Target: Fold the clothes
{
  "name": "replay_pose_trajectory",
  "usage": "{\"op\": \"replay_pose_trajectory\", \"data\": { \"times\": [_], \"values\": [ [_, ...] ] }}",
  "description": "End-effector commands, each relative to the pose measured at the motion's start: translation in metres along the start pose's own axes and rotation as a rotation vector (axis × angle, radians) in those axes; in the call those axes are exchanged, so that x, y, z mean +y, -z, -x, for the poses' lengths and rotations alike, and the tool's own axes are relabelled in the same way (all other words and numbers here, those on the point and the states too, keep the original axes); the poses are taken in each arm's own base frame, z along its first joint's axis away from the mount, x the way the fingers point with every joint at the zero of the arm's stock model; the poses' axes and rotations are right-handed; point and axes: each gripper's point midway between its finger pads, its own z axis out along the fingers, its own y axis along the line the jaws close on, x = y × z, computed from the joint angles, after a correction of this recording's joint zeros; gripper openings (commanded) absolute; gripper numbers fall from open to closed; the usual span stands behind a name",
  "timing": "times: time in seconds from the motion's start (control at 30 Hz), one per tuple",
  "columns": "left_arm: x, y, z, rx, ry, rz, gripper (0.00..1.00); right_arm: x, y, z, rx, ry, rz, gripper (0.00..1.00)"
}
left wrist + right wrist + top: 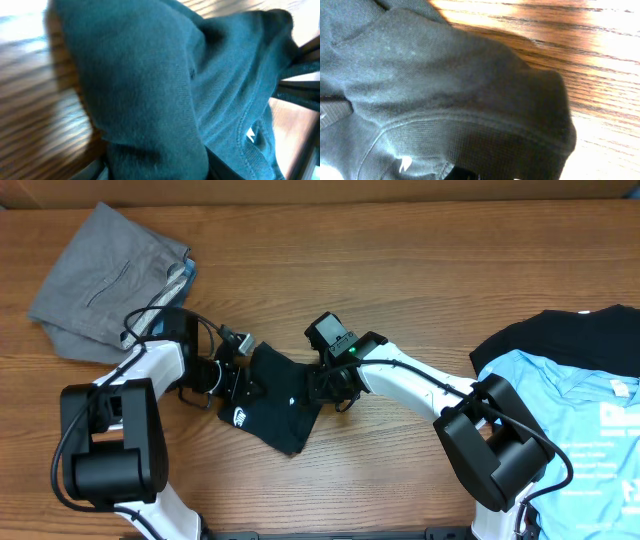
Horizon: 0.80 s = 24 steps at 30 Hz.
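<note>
The clothes in hand are a very dark navy T-shirt (275, 405), bunched at the table's middle with its small white logo (240, 417) facing up. My left gripper (232, 380) is at its left end. In the left wrist view a thick wad of the T-shirt (150, 75) fills the gap between the jaws of that gripper (160, 170), which is closing on it. My right gripper (325, 385) is at the shirt's right edge. In the right wrist view the T-shirt (445, 85), ribbed collar showing, drapes over and hides the shut right gripper (480, 175).
A grey garment (105, 280) lies crumpled at the back left of the wooden table (400, 270). At the right edge a light-blue printed tee (570, 430) lies over a black garment (570, 340). Both arms angle in from the front edge.
</note>
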Motion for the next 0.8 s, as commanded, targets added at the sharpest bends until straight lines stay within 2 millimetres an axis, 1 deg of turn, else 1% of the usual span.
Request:
{"op": "replay_pose_trajectory", "data": {
  "times": [0.0,0.03,0.07,0.1,0.23,0.33,0.37,0.47,0.5,0.53,0.6,0.63,0.77],
  "values": [
    [0.006,-0.018,-0.023,0.089,0.014,-0.005,0.27,-0.001,-0.001,0.002,-0.009,-0.004,-0.007,0.05],
    [0.006,-0.019,-0.024,0.092,0.017,-0.007,0.21,-0.001,-0.001,0.002,-0.009,-0.004,-0.007,0.05],
    [0.005,-0.019,-0.024,0.092,0.019,-0.011,0.11,-0.001,-0.001,0.002,-0.008,-0.004,-0.007,0.05],
    [0.004,-0.019,-0.025,0.092,0.023,-0.019,0.04,-0.002,-0.001,0.001,-0.006,-0.005,-0.009,0.05],
    [0.000,-0.017,-0.026,0.096,0.038,-0.039,0.04,-0.003,0.004,-0.002,0.009,-0.013,-0.021,0.04],
    [-0.008,-0.010,-0.019,0.086,0.058,-0.081,0.04,-0.003,0.022,0.000,-0.007,-0.016,-0.037,0.04],
    [-0.012,-0.007,-0.014,0.077,0.063,-0.099,0.04,-0.003,0.031,0.002,-0.024,-0.009,-0.045,0.04],
    [-0.019,0.008,0.005,0.066,0.098,-0.111,0.04,-0.003,0.063,0.010,-0.093,-0.005,-0.075,0.04],
    [-0.021,0.017,0.017,0.061,0.108,-0.105,0.04,-0.005,0.082,0.014,-0.129,-0.010,-0.090,0.04],
    [-0.023,0.024,0.026,0.052,0.111,-0.101,0.04,-0.006,0.092,0.015,-0.147,-0.014,-0.094,0.04],
    [-0.026,0.037,0.046,0.023,0.110,-0.087,0.04,-0.010,0.108,0.017,-0.173,-0.027,-0.093,0.04],
    [-0.027,0.045,0.059,-0.003,0.097,-0.075,0.04,-0.012,0.115,0.018,-0.182,-0.037,-0.090,0.04],
    [-0.026,0.081,0.112,-0.131,0.064,-0.019,0.04,-0.023,0.129,0.017,-0.187,-0.069,-0.098,0.04]
  ]
}}
